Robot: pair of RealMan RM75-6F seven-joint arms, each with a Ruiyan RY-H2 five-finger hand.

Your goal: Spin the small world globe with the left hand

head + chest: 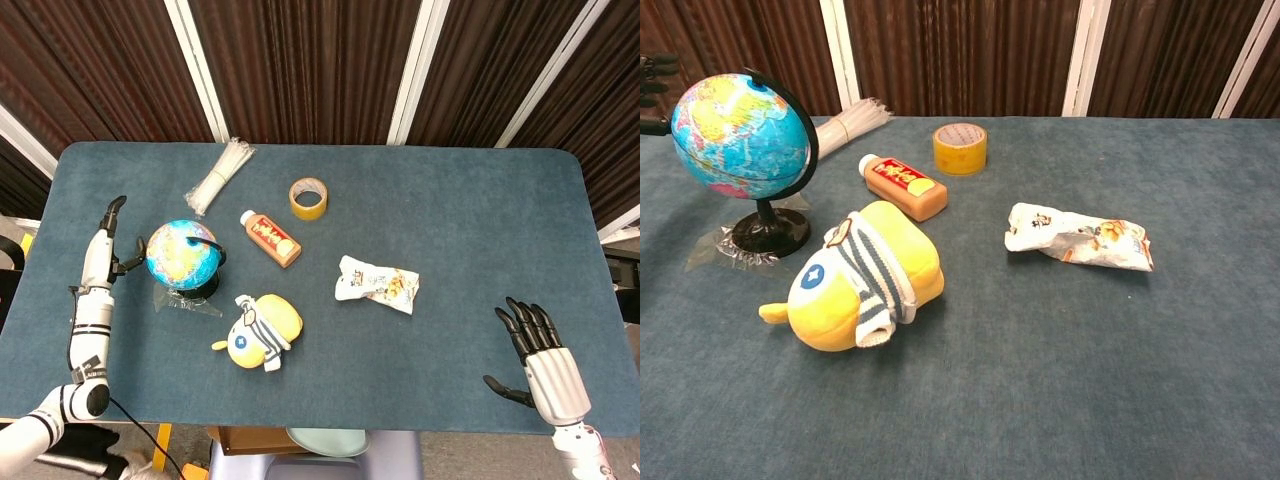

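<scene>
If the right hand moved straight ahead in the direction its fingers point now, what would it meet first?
Nothing, as far as the head view shows. The right hand points away from the robot over bare table; the snack packet lies well off to its left.

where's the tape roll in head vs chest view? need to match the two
Head view: the tape roll lies upper centre, on the far half of the table, just right of the brown bottle.
Chest view: the tape roll sits top centre near the table's far edge, again up and right of the brown bottle.
Shared landmark: the globe, to the left of both in each view.
</scene>
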